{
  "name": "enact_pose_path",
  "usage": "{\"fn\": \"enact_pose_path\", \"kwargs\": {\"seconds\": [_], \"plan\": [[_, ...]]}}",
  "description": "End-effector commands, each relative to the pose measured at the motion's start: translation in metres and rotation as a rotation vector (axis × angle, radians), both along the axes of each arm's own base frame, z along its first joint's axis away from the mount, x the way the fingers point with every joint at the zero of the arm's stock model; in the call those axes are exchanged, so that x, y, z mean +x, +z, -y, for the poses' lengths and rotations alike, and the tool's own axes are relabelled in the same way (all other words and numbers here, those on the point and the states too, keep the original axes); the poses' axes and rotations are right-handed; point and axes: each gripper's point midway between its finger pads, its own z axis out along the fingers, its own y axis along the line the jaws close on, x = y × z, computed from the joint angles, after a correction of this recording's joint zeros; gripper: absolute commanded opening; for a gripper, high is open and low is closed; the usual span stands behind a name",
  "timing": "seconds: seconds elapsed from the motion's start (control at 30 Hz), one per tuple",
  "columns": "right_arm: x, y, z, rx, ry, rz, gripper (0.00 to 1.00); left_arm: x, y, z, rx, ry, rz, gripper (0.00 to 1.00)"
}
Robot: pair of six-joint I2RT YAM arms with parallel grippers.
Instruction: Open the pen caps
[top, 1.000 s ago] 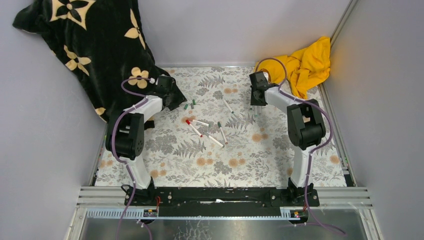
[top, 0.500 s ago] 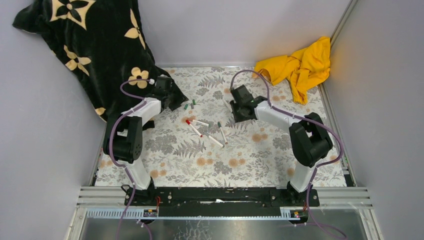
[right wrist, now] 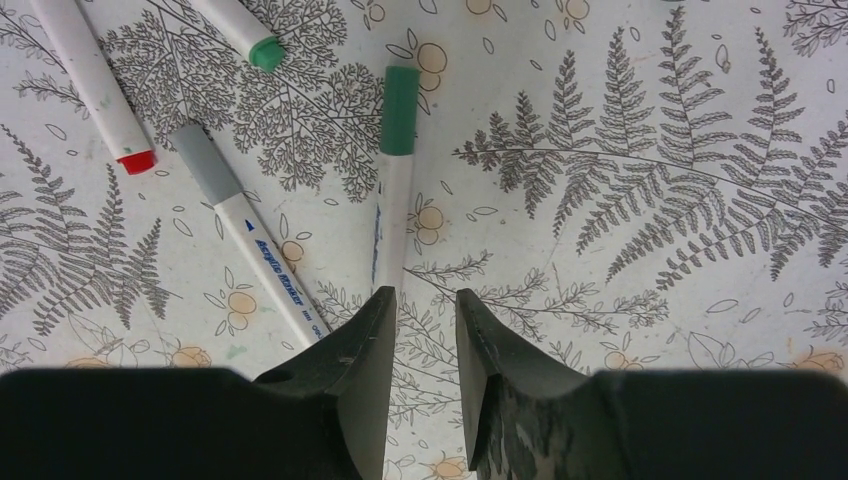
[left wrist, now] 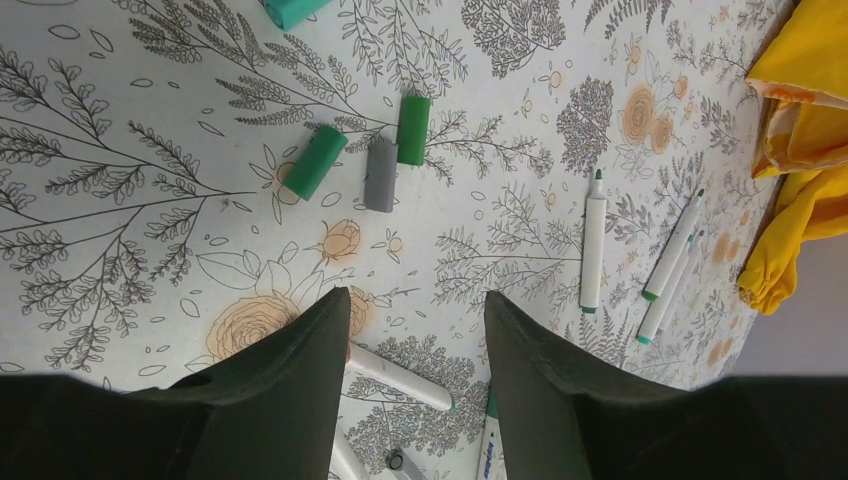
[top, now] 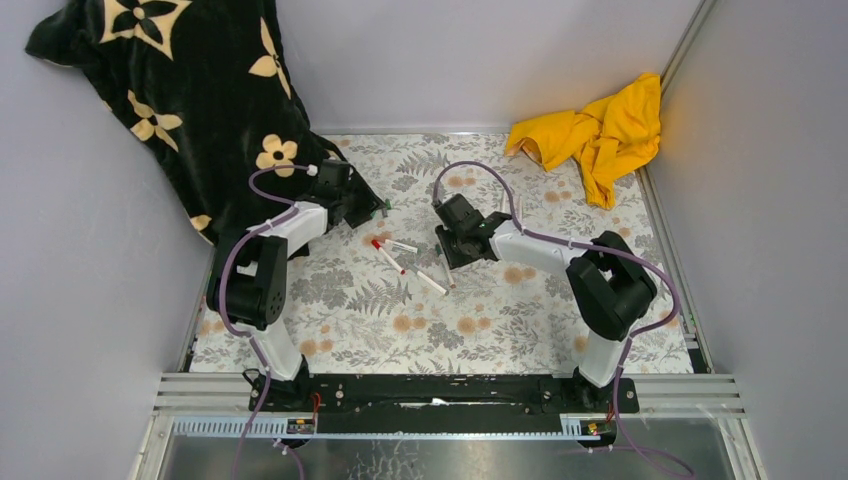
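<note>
Several thin white marker pens lie in the middle of the flowered mat (top: 430, 281); one has a red cap (top: 377, 243). My right gripper (top: 448, 258) hovers low over them. In the right wrist view its jaws (right wrist: 420, 295) stand a narrow gap apart and empty, just behind the barrel of a pen with a green cap (right wrist: 400, 110). A grey-capped pen (right wrist: 205, 165) and a red-tipped pen (right wrist: 135, 160) lie to its left. My left gripper (left wrist: 415, 300) is open and empty. Ahead of it lie loose caps: three green (left wrist: 313, 162), (left wrist: 413, 130) and one grey (left wrist: 380, 173). Uncapped pens (left wrist: 593, 240) lie further right.
A black flowered blanket (top: 180, 90) covers the back left corner and reaches the left arm. A yellow cloth (top: 600, 125) lies bunched at the back right, also in the left wrist view (left wrist: 800, 150). Walls close in the mat on three sides.
My right arm has swung left from beside the yellow cloth to the pens in the middle. My left gripper has shifted a little right toward the loose caps.
</note>
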Motion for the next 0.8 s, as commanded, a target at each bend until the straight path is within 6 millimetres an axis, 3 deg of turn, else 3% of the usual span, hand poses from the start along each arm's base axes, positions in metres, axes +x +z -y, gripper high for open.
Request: {"fn": "enact_pose_path", "kwargs": {"seconds": [0.0, 0.37, 0.6, 0.67, 0.77], "plan": [[0.003, 0.002, -0.018, 0.032, 0.0, 0.011, 0.35, 0.006, 0.02, 0.006, -0.032, -0.003, 0.076, 0.59], [-0.002, -0.022, -0.03, 0.001, 0.016, -0.021, 0.35, 0.003, 0.022, 0.008, -0.055, 0.002, 0.083, 0.58], [-0.009, -0.039, -0.022, -0.057, -0.004, -0.047, 0.35, 0.003, 0.023, 0.009, -0.058, 0.0, 0.085, 0.59], [-0.012, -0.044, -0.017, -0.078, -0.01, -0.06, 0.27, 0.002, 0.022, 0.009, -0.061, -0.002, 0.082, 0.59], [-0.019, -0.055, -0.009, -0.113, -0.017, -0.09, 0.02, 0.0, 0.02, 0.01, -0.066, -0.002, 0.077, 0.59]]}}
